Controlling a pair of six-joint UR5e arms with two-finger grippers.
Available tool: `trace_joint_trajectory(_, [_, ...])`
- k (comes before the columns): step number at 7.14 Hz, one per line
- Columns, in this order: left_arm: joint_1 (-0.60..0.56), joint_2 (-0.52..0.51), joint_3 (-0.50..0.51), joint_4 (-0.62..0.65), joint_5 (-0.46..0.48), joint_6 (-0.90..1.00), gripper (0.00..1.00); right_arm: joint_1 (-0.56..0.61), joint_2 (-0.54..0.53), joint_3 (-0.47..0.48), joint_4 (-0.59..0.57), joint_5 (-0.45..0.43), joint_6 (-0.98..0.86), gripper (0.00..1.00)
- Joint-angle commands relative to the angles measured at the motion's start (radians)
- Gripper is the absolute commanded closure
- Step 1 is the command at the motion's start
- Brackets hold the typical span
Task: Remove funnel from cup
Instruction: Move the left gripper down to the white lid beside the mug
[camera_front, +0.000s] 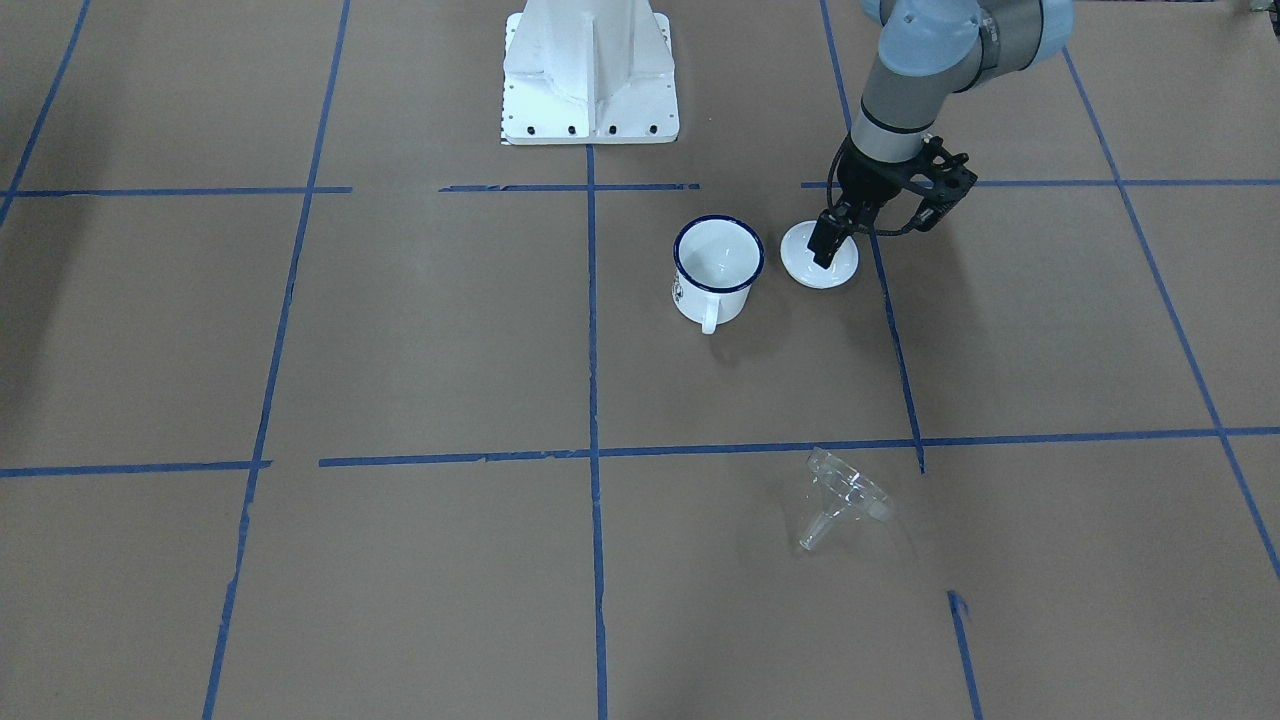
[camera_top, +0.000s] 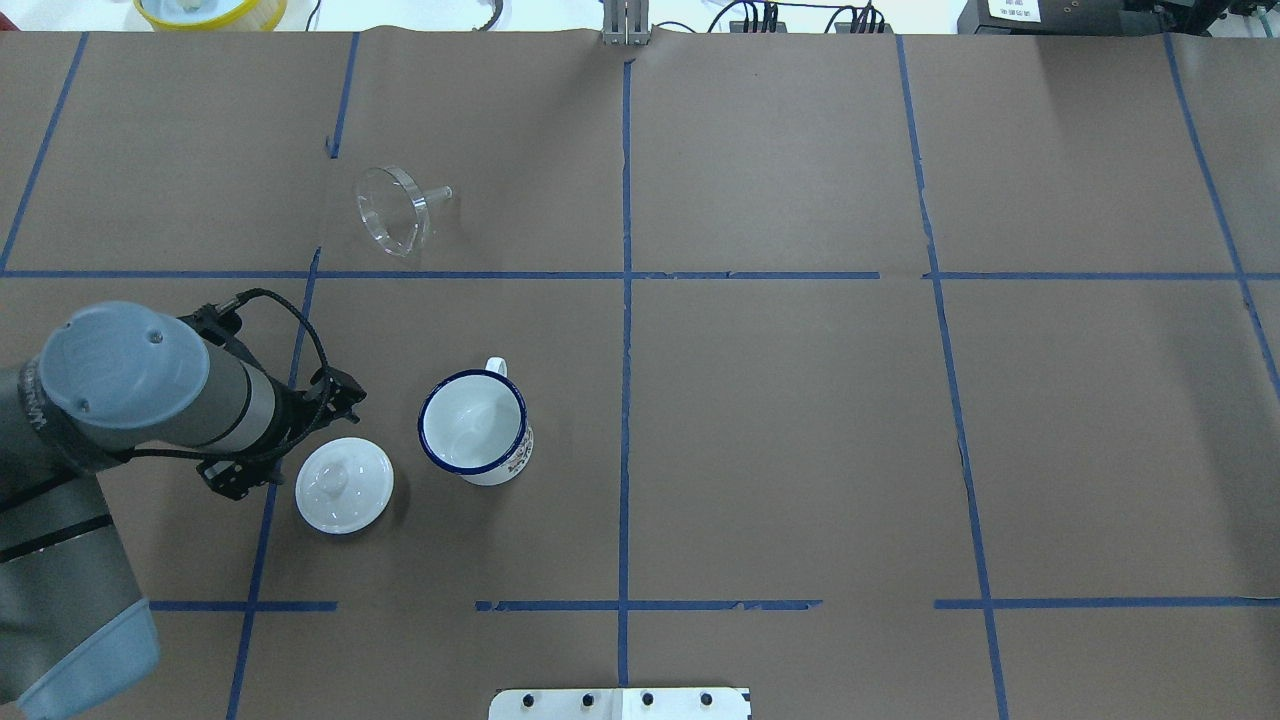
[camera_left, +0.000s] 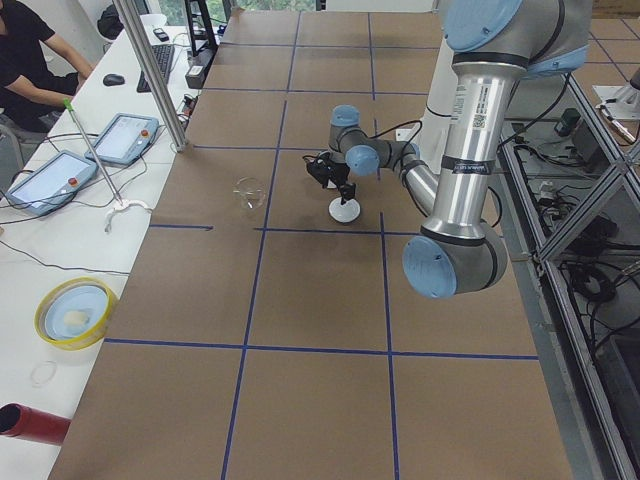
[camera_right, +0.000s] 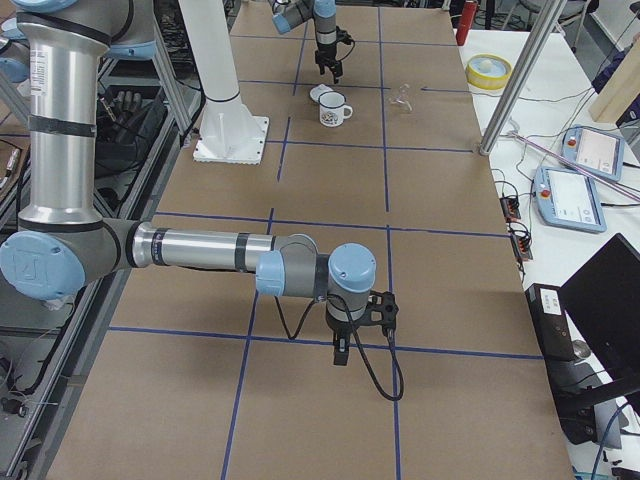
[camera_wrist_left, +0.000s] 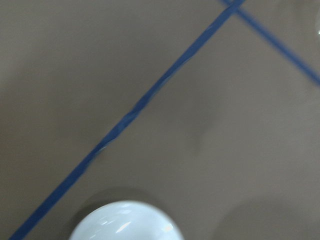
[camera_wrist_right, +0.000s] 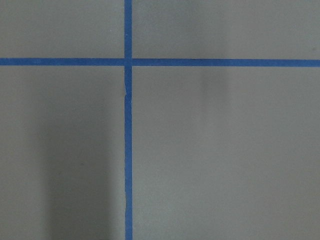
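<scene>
Funnel seemingly sideways, apart from mug

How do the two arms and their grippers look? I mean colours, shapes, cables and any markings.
The left arm and the right arm are silver-grey tubes with rounded joints capped in pale blue. A white printed label sits on the left arm. The left gripper and the right gripper are black, with a black bracket at the wrist. A thin black cable loops beside each.

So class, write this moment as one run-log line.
funnel: out, lying on table | cup: upright, empty | left gripper: at lid | right gripper: far off
</scene>
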Motion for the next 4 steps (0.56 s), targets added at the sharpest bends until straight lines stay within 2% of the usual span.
trace_joint_trajectory(1, [0.057, 0.028, -0.02, -0.001, 0.041, -0.047, 0.02, 0.0, 0.0, 0.0, 0.0, 0.0, 0.0, 0.0])
trace_joint_trajectory(4, [0.076, -0.034, 0.068, -0.07, 0.101, -0.046, 0.03, 0.0, 0.0, 0.0, 0.0, 0.0, 0.0, 0.0])
